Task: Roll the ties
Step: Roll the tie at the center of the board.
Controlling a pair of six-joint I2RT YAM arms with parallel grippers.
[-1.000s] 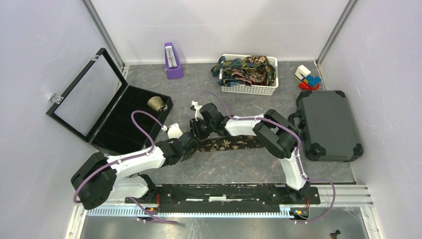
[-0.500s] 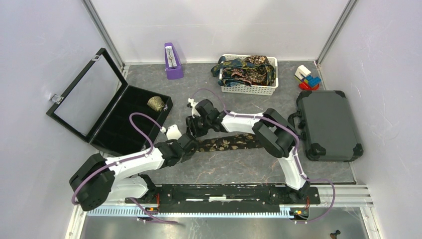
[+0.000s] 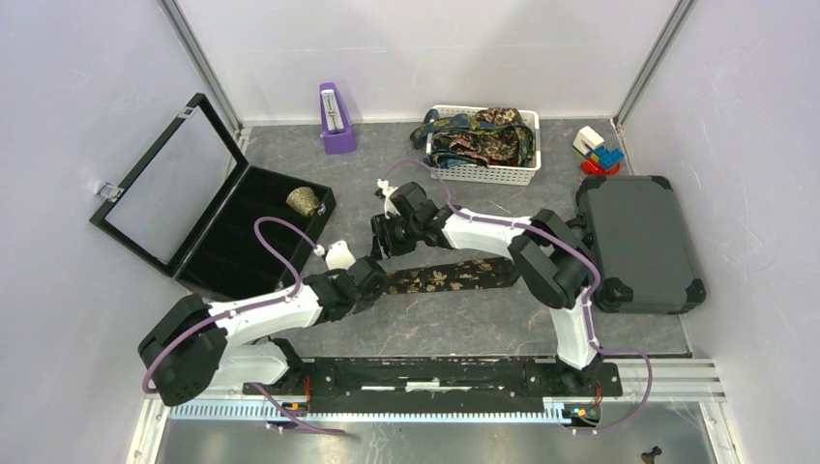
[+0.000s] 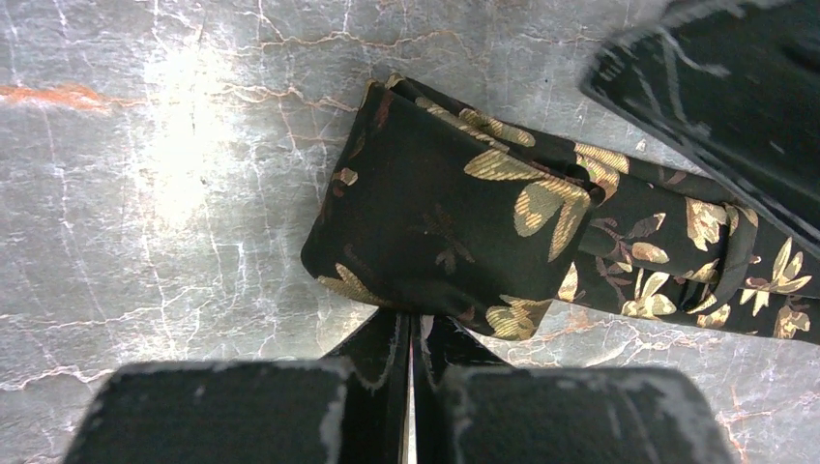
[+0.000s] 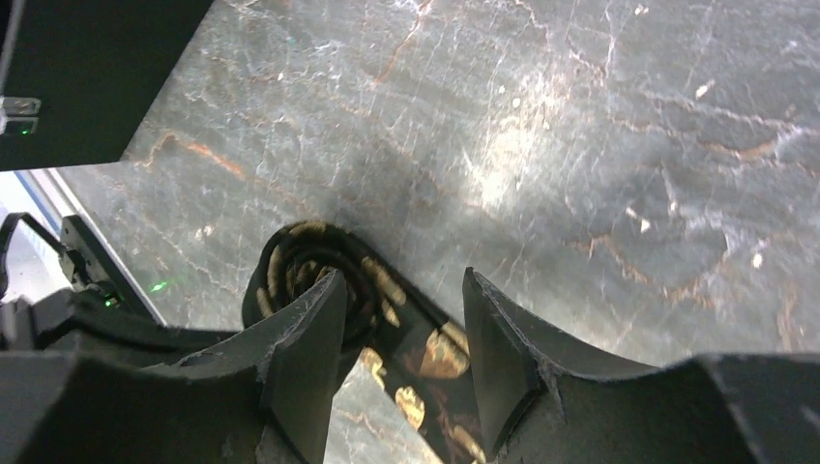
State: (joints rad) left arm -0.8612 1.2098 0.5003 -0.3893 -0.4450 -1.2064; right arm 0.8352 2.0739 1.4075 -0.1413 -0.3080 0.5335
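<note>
Left wrist view: my left gripper [image 4: 414, 324] is closed tight, its two fingers pressed together. Their tips sit right against the near edge of the rolled-up end of the tie [image 4: 435, 222]. I cannot tell whether any cloth is caught between them. The tie is black with gold flowers. Its rolled part sits on the grey marbled table [image 4: 145, 193], and the unrolled rest runs off to the right, flat on the surface.

In the right wrist view my right gripper [image 5: 404, 290] stands open and holds nothing. The coil of the roll shows just past the tip of one finger.

From the top view, my right gripper is just behind the left one. The tie stretches from the left gripper toward the grey hard case [image 3: 638, 242]. More ties [image 3: 481, 135] lie heaped in the white basket [image 3: 483, 174] at the back. One rolled tie [image 3: 304, 201] sits in the open black display box [image 3: 232, 246].
</note>
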